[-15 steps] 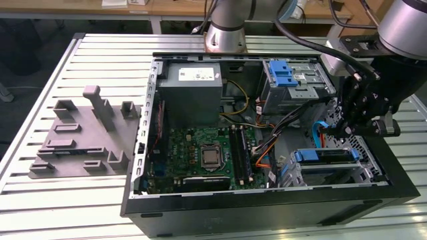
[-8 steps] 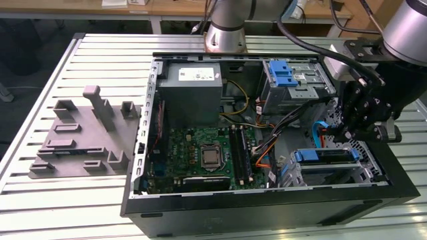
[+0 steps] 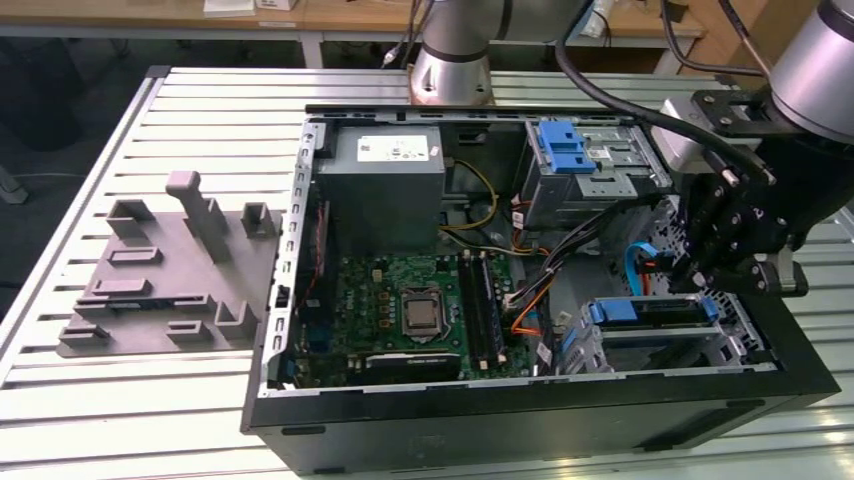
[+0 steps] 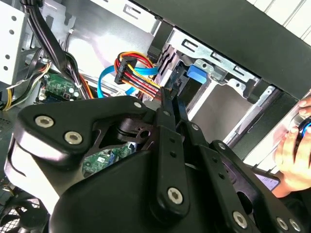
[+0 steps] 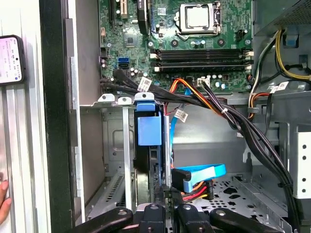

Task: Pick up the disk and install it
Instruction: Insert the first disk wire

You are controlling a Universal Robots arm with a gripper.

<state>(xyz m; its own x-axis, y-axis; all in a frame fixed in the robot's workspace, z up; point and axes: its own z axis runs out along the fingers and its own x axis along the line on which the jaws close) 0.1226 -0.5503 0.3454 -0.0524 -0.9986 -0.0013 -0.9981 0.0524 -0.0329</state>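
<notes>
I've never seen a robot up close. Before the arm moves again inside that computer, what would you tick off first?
1. Is the disk in the drive cage? In the slot: ok. Fully seated: cannot tell.
2. Where is the end effector? At the open top of the computer case, beside the cage: ok.
3. Cables clear? The power connector and the blue data cable lie right by the end effector: not ok.
4. People clear? A person's hand rests just outside the case wall: not ok.
5. Is the motherboard clear? Apart from the end effector: ok.
</notes>
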